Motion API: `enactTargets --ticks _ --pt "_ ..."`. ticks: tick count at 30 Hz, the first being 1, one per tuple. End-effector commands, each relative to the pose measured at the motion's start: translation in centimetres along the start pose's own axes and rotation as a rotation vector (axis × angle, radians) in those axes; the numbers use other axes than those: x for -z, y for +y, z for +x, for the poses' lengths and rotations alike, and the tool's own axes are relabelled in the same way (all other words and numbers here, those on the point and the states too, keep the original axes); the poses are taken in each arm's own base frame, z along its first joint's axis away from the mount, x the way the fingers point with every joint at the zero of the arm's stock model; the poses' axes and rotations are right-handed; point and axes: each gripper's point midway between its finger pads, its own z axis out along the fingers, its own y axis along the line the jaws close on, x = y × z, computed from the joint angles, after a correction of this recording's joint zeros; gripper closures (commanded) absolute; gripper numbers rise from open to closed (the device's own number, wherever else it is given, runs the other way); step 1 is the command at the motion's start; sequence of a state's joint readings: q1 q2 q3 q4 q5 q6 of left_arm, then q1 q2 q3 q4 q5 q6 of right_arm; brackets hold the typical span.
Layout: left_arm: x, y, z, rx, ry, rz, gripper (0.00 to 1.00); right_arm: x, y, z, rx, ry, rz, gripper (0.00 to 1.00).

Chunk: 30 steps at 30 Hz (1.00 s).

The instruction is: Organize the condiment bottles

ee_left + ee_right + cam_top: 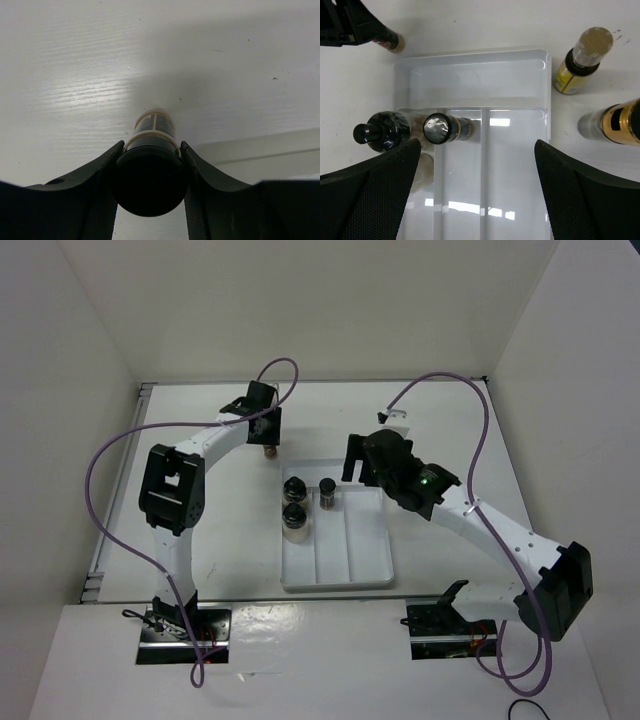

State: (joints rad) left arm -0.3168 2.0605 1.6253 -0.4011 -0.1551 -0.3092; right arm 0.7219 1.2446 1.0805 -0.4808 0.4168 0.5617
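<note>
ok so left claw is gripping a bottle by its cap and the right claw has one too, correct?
Not quite. The left claw does grip a bottle by its cap, but the right claw is open and empty, hovering over the white tray; the right wrist view shows it.

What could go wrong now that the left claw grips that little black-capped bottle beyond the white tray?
1. The left gripper pinches the small black-capped glass bottle only by its round cap, so it might slip or tilt when lifted.
2. The open right gripper hovers over the white four-compartment plastic tray; a slim yellow-amber glass bottle and a gold-labelled bottle sit just outside its edge, where a careless swing could topple them.
</note>
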Motion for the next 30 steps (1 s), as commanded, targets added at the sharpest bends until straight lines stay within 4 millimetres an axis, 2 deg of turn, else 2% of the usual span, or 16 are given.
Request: enactTargets --ticks 1,3,6,9,11,12,13,15,17,18,20,21,24,26,29,30 --pt "3.9 -0.6 -3.7 -0.026 -0.1 0.032 0.73 0.9 -2.0 -1.1 -0.056 -0.039 0.078 0.02" --pt "5.4 -0.7 -4.3 -0.031 -0.117 0.017 0.73 0.9 -3.2 -1.6 -0.07 -0.039 0.113 0.02" --pt "8.3 -1.1 -5.4 -0.042 -0.152 0.031 0.73 1.3 -3.7 -2.8 -0.086 -0.066 0.117 0.02" --pt "12.2 -1.8 -6.6 -0.061 -0.202 0.048 0.75 2.0 -4.7 -3.9 -0.111 -0.092 0.118 0.02" --pt "13.8 -2.0 -6.2 -0.08 -0.196 0.055 0.75 2.2 -5.3 -4.4 -0.117 -0.101 0.123 0.02" --pt "15.0 -3.2 -6.3 -0.097 -0.21 0.078 0.75 2.1 -5.8 -4.6 -0.125 -0.105 0.136 0.02" --pt "16.5 -3.5 -6.5 -0.112 -0.228 0.089 0.75 2.0 -6.7 -5.4 -0.149 -0.118 0.152 0.02" --pt "19.4 -4.6 -6.7 -0.144 -0.254 0.112 0.75 2.0 -7.9 -5.2 -0.148 -0.1 0.184 0.02" --pt "21.0 -5.3 -6.1 -0.162 -0.25 0.129 0.73 2.3 -9.2 -6.3 -0.162 -0.116 0.216 0.02" --pt "23.0 -5.6 -6.9 -0.161 -0.288 0.147 0.73 2.3 -9.6 -6.4 -0.155 -0.118 0.227 0.02" --pt "24.6 -6.7 -6.2 -0.185 -0.286 0.188 0.73 2.9 -10.4 -7.3 -0.162 -0.133 0.243 0.02" --pt "26.3 -7.3 -6.5 -0.176 -0.316 0.224 0.73 3.3 -10.8 -7.6 -0.17 -0.15 0.254 0.02" --pt "28.8 -10.3 -5.3 -0.222 -0.317 0.353 0.73 3.9 -12.1 -8.1 -0.171 -0.167 0.274 0.02" --pt "29.5 -13.0 -3.5 -0.288 -0.289 0.445 0.73 3.8 -13.4 -8.0 -0.163 -0.163 0.306 0.02" --pt "29.0 -15.9 -0.5 -0.389 -0.214 0.502 0.73 3.5 -14.2 -7.4 -0.157 -0.137 0.329 0.02" --pt "29.2 -16.8 -0.1 -0.414 -0.213 0.517 0.73 3.5 -14.2 -7.4 -0.157 -0.137 0.329 0.02"
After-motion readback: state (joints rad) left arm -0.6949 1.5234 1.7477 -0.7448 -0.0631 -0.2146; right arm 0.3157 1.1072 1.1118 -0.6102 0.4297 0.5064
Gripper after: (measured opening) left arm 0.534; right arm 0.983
